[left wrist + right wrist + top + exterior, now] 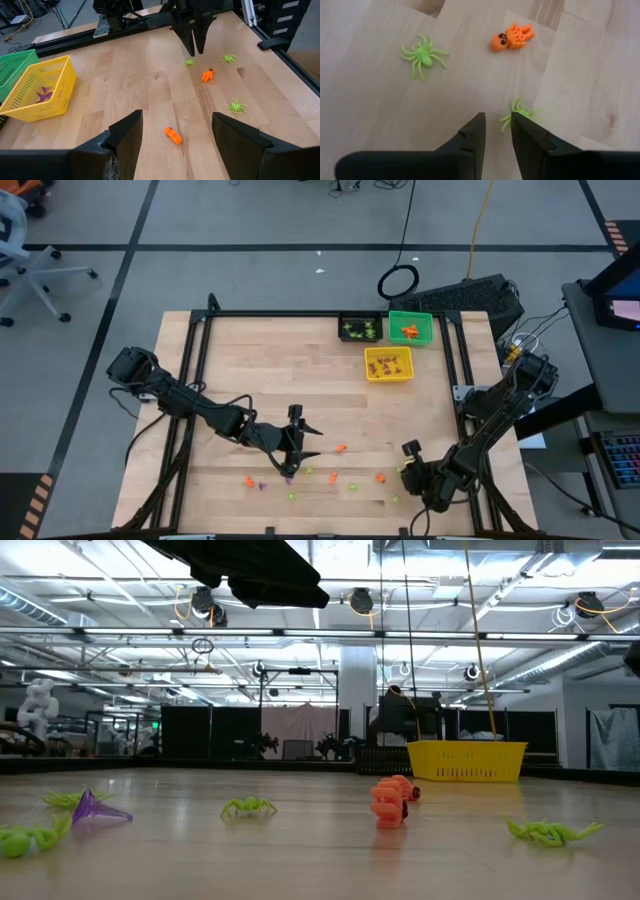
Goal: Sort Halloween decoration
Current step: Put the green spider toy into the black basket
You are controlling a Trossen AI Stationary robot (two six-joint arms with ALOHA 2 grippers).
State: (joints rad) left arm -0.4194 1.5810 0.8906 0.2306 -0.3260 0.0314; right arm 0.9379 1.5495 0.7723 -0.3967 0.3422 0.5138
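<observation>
**Trinkets strewn along the near edge, neither gripper holding one**

While the right gripper (pixel 496 131) hangs low over the wood with its jaws narrowly parted, we see a light-green spider (pixel 521 113) lying just off the tip of one finger, partly hidden by it and not between the two. In the right wrist view we count three trinkets: that spider, a second green spider (pixel 422 56) well apart from the fingers, and an orange skeleton figure (pixel 512 36) farther out.

The left gripper (pixel 172 131) stands part open above the table, and an orange trinket (pixel 173 135) lies on the wood between its two fingers as its wrist camera looks, apart from both. Beyond it that view shows another orange piece (pixel 208 75) and three green spiders around the other arm's dark fingers.

From overhead, the loose Halloween decoration (pixel 322 473) lies in a band toward 6 o'clock on the table (pixel 250 370), between the two grippers; we make out about four orange pieces there, with a few green and purple ones (too small to count surely). Three bins sit toward 1 o'clock: a black bin (pixel 360 327), a green bin (pixel 410 328) and a yellow bin (pixel 389 364).

Only the low view shows the purple cone-shaped trinket (pixel 96 808) clearly; the left wrist and overhead views show purple pieces inside the yellow bin.
</observation>
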